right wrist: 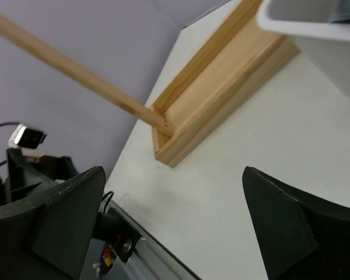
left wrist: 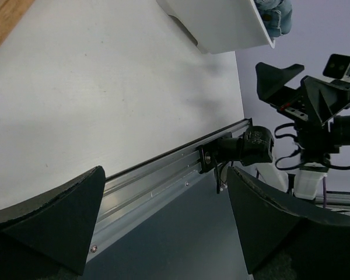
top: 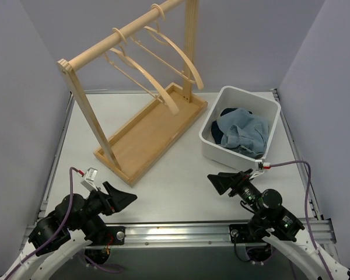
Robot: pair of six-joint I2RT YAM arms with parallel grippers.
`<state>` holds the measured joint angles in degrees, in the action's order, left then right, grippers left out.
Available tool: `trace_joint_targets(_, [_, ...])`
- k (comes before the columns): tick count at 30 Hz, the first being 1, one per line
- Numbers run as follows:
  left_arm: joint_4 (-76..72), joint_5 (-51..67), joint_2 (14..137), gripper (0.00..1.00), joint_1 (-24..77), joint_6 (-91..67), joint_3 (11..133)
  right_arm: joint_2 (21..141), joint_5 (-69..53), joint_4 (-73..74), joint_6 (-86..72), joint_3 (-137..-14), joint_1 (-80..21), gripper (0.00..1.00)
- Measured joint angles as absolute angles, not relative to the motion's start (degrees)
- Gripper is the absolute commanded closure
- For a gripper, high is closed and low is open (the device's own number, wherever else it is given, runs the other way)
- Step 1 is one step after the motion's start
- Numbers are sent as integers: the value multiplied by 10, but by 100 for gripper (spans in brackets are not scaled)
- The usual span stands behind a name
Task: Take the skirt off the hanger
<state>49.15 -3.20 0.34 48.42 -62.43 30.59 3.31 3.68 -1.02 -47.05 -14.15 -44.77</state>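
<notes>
Skirt off the rack, both grippers empty.

From above, we see the skirt [top: 243,133] bunched in the white bin [top: 213,118], no clear long axis, right of the wooden rack [top: 141,140] with bare hangers [top: 163,93]. At the wrists, our left gripper [left wrist: 163,224] and right gripper [right wrist: 172,224] gape wide, holding nothing.

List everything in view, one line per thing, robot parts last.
Clothes rack: one, light wood, rear left of table.
Hangers: two, light wood, empty, on the rack's rail.
Bin: one, white, right of the rack.
Clothing: blue and dark pieces, count unclear, inside the bin.
Table: one, white.
Left gripper: one, black, near left, jaws open, empty.
Right gripper: one, black, near right, jaws open, empty.
</notes>
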Motion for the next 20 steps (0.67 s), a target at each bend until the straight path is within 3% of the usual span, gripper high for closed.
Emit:
trace_joint_targets(3, [484, -20, 3, 6, 484, -622, 306, 23, -32, -100, -478, -85, -447, 0])
trace_joint_targets(8, [413, 26, 3, 6, 484, -614, 277, 109, -97, -263, -493, -22, -450, 0])
trace_joint_targets(13, [244, 107, 3, 6, 484, -647, 166, 187, -103, -397, -498, -19, -460, 0])
trace_joint_targets(20, [-1, 176, 3, 6, 484, -734, 51, 220, -72, -472, -494, -19, -507, 0])
